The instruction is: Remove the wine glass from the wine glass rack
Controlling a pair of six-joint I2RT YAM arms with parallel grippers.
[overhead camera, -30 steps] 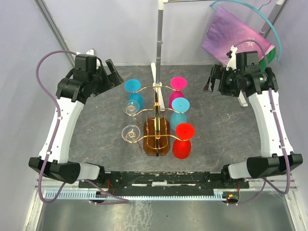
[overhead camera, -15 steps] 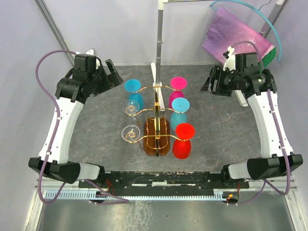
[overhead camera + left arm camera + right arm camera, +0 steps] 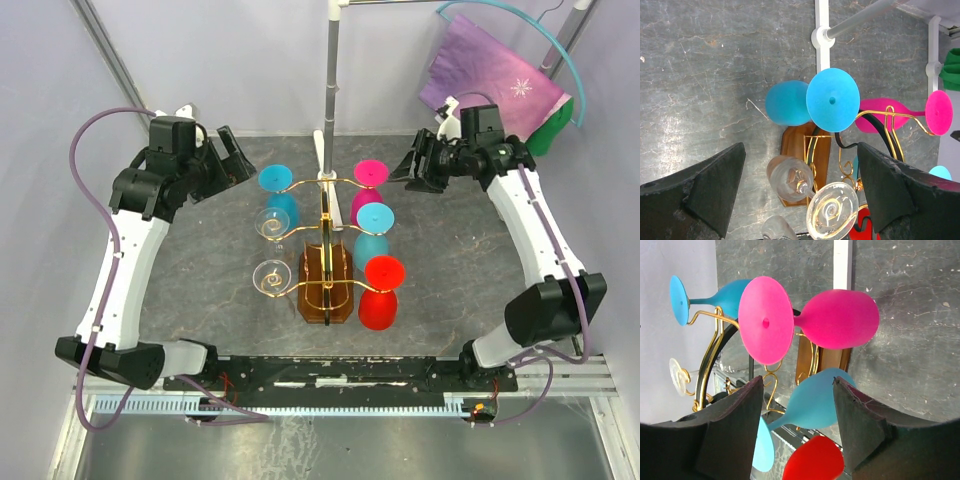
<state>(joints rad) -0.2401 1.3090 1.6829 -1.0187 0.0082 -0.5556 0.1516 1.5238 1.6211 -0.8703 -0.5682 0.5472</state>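
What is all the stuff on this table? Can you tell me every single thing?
wine glass rack: one, gold wire on a brown base, middle of the table
blue wine glasses: two, hanging bowl-down, one far left, one middle right
pink wine glass: one, far right of the rack
red wine glass: one, near right of the rack
clear wine glasses: two, left side, middle and near
pole: one, grey, white foot, behind the rack
bag: one, purple, back right
left gripper: one, black, open, back left
right gripper: one, black, open, beside the pink glass
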